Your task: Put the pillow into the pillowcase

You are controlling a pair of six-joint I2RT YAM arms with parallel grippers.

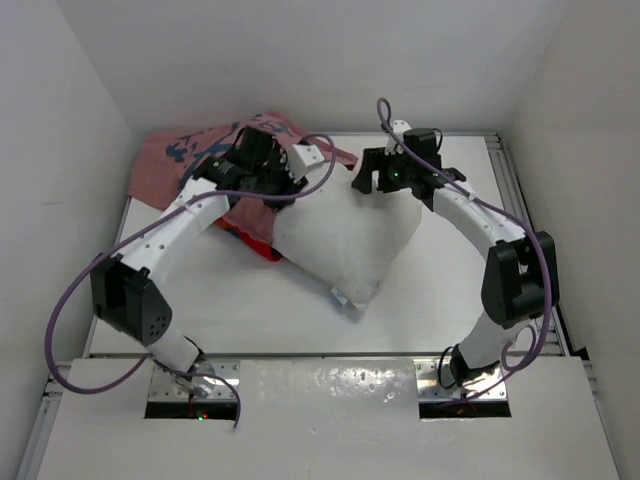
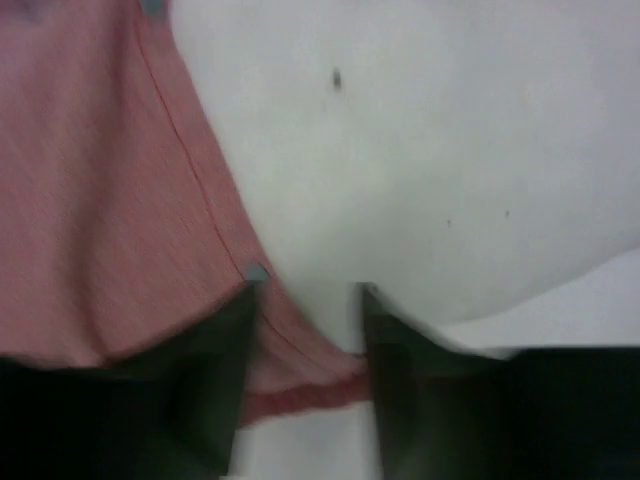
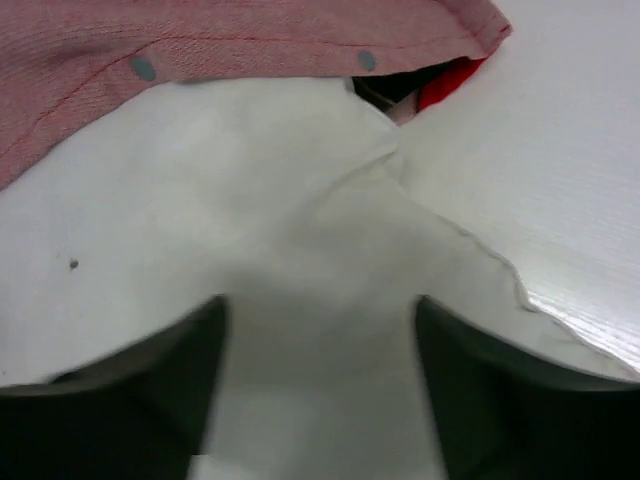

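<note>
The white pillow lies in the middle of the table, one corner pointing toward me. The pillowcase lies bunched at the far left, pink side up, and its edge overlaps the pillow's far left side. My left gripper is at that edge. In the left wrist view the jaws stand apart with the pillowcase hem between them, next to the pillow. My right gripper is open over the pillow's far corner. Its view shows the jaws wide over the pillow, below the pillowcase edge.
The white table is closed in by white walls at the left, back and right. A metal rail runs along the table's right edge. A bright red bit of the pillowcase shows under the pillow's left side.
</note>
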